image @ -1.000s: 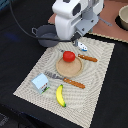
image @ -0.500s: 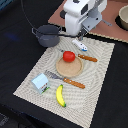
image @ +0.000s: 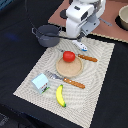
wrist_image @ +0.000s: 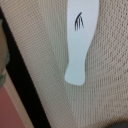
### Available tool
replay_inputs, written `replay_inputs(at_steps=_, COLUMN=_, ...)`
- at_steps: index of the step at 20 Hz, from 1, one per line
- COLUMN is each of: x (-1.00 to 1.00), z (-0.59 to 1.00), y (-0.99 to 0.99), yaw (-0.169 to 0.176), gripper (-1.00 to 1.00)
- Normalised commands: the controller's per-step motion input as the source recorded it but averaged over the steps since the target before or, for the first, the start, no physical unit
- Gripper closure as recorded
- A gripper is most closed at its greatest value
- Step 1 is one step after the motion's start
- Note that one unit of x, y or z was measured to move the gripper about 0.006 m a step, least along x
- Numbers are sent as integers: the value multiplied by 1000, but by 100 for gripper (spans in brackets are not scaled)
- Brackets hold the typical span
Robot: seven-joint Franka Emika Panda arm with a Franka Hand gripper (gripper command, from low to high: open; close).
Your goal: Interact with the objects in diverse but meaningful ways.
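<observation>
White plastic toy fish lies flat on woven ribbed placemat (wrist_image: pixel 107 95), dark scribble mark on it, no readable text. Gripper (image: pixel 80 41) above it; jaws open.

white toy fish lying on woven striped placemat (wrist_image: pixel 107 95); dark mark on fish.

White arm (image: pixel 82 15) reaching in from the far edge of the exterior view, wrist angled downward. Pincer (image: pixel 80 44) held low, just above the surface; fingers wide open.
</observation>
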Motion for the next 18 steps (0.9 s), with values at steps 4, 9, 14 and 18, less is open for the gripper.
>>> replay_inputs(at_steps=4, x=175, z=-234, y=466, yaw=0, gripper=-100)
replay_inputs(at_steps=9, x=78, z=-230, y=418, yaw=0, gripper=-100)
replay_inputs(at_steps=14, x=36, z=-185, y=234, yaw=0, gripper=-100)
replay_inputs(at_steps=18, x=64, z=-61, y=154, yaw=0, gripper=-100)
